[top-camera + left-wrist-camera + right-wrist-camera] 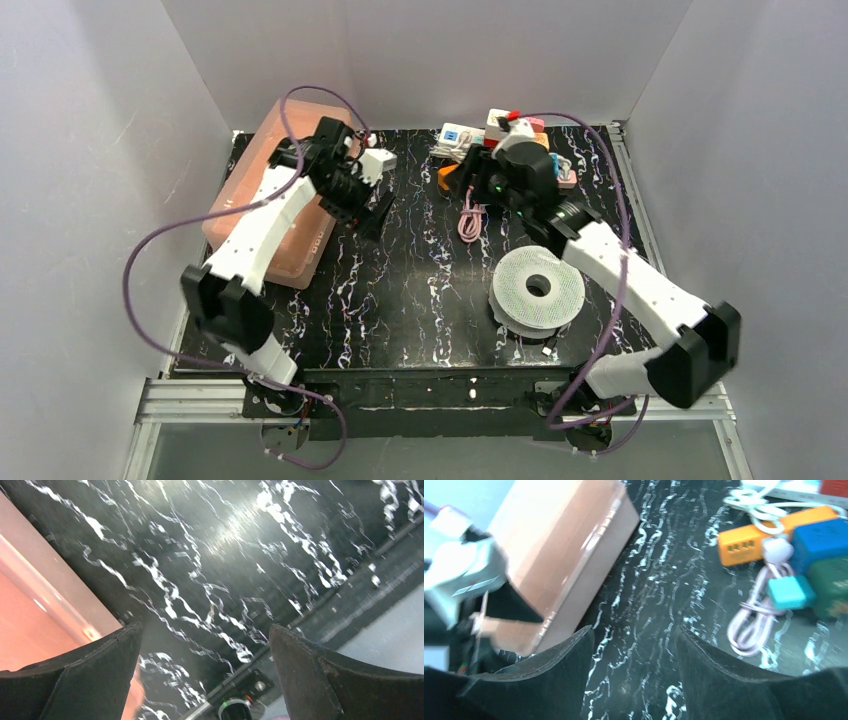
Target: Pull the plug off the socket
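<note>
The socket, a short orange power strip [749, 539], lies at the upper right of the right wrist view. A blue adapter [824, 536], a white plug [777, 550] and a teal plug [791, 592] sit on or against it. Its coiled pink cable [749, 625] lies in front. In the top view only an orange corner [447, 178] shows beside my right wrist. My right gripper [631, 647] is open and empty above bare table left of the strip, also seen in the top view [478, 188]. My left gripper [205, 635] is open and empty over the table [378, 215].
A translucent orange lidded box [270, 190] stands at the back left, beside my left arm. A white strip [455, 135] and other adapters lie at the back. A white spool [538, 287] sits in front of my right arm. Grey walls enclose the black marbled table [400, 300].
</note>
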You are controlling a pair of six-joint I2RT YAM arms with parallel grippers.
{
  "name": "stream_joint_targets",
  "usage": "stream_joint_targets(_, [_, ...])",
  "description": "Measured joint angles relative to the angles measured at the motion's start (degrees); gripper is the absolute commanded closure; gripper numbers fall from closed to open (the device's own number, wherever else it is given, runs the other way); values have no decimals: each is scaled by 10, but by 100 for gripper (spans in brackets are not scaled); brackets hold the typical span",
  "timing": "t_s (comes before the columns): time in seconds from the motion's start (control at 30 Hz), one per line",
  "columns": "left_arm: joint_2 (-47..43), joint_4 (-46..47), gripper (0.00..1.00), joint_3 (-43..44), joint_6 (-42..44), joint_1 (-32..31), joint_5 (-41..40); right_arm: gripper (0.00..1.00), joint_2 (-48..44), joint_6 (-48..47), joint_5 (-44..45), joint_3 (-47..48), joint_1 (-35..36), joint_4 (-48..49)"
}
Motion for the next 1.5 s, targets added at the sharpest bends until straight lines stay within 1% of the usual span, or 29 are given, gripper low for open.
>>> stream_joint_targets(0.07, [57,33,2,20,2,0,-12,32,-49,0,10,-35,-10,-6])
stream_joint_targets(0.13, [108,58,2,44,6,1,-26,32,-76,0,20,-60,-35,-17])
stream_joint_targets(0.27, [206,97,2,106,10,8,-57,32,-84,-1,37,-77,-87,-52])
stream_joint_targets(0.33, [245,113,2,134,14,15,-75,32,-82,-2,39,-78,-103,-66])
stream_joint_targets(0.47, [292,128,2,176,29,38,-115,32,-71,-2,38,-78,-116,-83])
stream_joint_targets(0.57, [307,137,2,193,39,57,-121,32,-63,0,39,-78,-116,-99])
stream_joint_targets(0.7, [309,141,2,207,59,87,-122,32,-59,7,55,-89,-103,-129])
stream_joint_targets(0.77, [309,142,2,214,70,104,-122,32,-59,9,77,-96,-74,-150])
stream_joint_targets(0.83, [309,142,2,219,83,122,-125,32,-54,13,97,-100,-26,-170])
stream_joint_targets(0.87, [309,143,2,220,89,129,-128,21,-50,17,102,-100,-1,-180])
stream_joint_targets(0.9, [309,143,2,220,93,136,-131,26,-46,25,105,-101,21,-187])
stream_joint_targets(0.93, [309,143,2,220,96,139,-133,28,-42,36,105,-104,42,-193])
stream_joint_targets(1.07, [307,131,2,223,96,146,-133,30,-43,82,93,-149,87,-203])
stream_joint_targets(1.2, [296,71,2,258,79,143,-116,31,-45,134,83,-211,115,-219])
stream_joint_targets(1.33, [228,4,2,255,57,129,-100,32,-41,174,73,-251,126,-223])
stream_joint_targets(1.4, [171,-26,2,233,45,115,-88,33,-31,188,72,-259,125,-224])
stream_joint_targets(1.5, [63,-68,2,171,21,93,-64,33,-12,200,77,-258,125,-223])
